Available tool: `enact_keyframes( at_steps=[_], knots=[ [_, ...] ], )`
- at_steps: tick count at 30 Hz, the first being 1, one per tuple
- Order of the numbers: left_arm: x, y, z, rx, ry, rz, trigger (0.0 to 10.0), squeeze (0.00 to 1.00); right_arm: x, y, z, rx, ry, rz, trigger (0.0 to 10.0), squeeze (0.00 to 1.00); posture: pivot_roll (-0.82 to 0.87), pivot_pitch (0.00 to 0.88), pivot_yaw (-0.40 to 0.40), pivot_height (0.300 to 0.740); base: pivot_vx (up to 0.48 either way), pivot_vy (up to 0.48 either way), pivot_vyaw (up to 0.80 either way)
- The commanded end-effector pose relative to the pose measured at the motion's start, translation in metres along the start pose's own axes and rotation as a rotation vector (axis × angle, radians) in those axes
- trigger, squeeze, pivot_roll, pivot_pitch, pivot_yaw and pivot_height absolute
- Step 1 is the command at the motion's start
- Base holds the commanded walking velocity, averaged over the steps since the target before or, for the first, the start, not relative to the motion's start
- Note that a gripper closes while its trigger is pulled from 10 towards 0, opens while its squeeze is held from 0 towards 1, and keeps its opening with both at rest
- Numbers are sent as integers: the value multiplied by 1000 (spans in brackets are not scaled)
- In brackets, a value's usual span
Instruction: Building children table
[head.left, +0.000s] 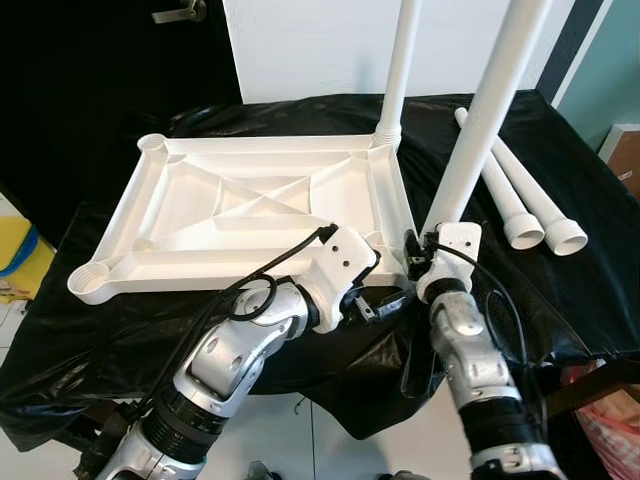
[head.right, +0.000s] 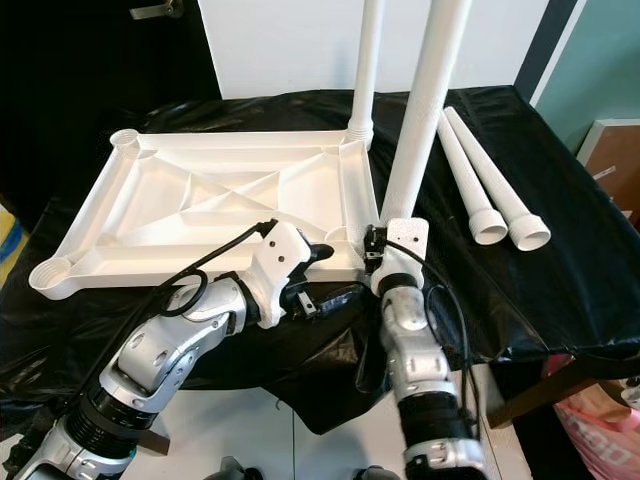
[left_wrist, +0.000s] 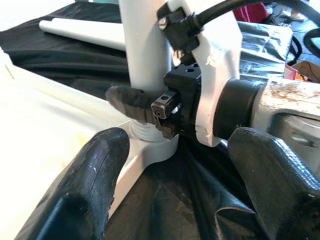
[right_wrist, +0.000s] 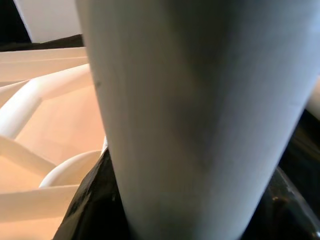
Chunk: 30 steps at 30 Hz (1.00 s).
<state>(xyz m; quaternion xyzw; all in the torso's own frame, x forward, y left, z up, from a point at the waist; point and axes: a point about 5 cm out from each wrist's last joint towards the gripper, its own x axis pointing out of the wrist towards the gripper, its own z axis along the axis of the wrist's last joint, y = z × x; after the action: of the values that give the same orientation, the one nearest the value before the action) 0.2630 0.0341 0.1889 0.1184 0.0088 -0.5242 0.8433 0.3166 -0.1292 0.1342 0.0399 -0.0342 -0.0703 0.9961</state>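
Nearest us, we are clamping our right gripper (head.left: 418, 252) around the base of a table leg (head.left: 478, 120), its long axis upright over the near right corner socket of the upturned tabletop (head.left: 230, 215); our left gripper (head.left: 378, 300), fingers spread and empty, is waiting just beside; beyond, one fitted leg (head.left: 398, 70) is standing; two spare legs (head.left: 525, 195) are lying rightward, side by side.

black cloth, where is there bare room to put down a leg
Bare black cloth lies right of the right gripper, nearer than the two loose legs. Another strip runs behind the tabletop. The near right corner is crowded by both grippers and the held leg.
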Motion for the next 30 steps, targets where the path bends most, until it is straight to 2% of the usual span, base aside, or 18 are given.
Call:
enact_keyframes(
  at_steps=[1, 13, 14, 16, 17, 21, 25, 29, 30],
  knots=[
    [1, -5, -1, 8, 4, -37, 10000, 0, -7, -6, -21, 26, 105, -41, 10000, 0, -101, 84, 9, 740, 0, 0, 0],
    [1, -5, -1, 12, 7, -41, 10000, 0, -13, 3, -19, 14, 96, 12, 10000, 0, -102, 75, 14, 740, 0, 0, 0],
    [1, -5, -1, 13, 7, -42, 10000, 0, -13, 3, -17, 10, 79, 23, 10000, 749, -101, 74, 14, 740, 0, 0, 0],
    [1, -5, -1, 13, 7, -42, 10000, 0, -13, 3, -17, 10, 79, 23, 10000, 749, -101, 74, 14, 740, 0, 0, 0],
    [1, -5, -1, 13, 7, -42, 10000, 0, -13, 2, -14, 24, 62, 55, 10000, 1000, -101, 73, 15, 740, 0, 0, 0],
    [0, -5, -1, 14, 7, -42, 10000, 0, -13, 0, -8, 43, 28, 109, 10000, 1000, -105, 73, 17, 740, 0, 0, 0],
    [1, -5, -1, 14, 8, -45, 10000, 0, -11, -7, -1, 20, -20, 157, 10000, 1000, -109, 74, 20, 740, 0, 0, 0],
    [1, -4, -1, 15, 7, -47, 10000, 0, -6, -21, 3, 2, -24, 268, 10000, 1000, -113, 78, 22, 740, 0, 0, 0],
    [2, -4, -1, 15, 7, -47, 10000, 0, -4, -26, 5, -24, -30, 309, 10000, 271, -115, 79, 22, 740, 0, 0, 0]
  ],
)
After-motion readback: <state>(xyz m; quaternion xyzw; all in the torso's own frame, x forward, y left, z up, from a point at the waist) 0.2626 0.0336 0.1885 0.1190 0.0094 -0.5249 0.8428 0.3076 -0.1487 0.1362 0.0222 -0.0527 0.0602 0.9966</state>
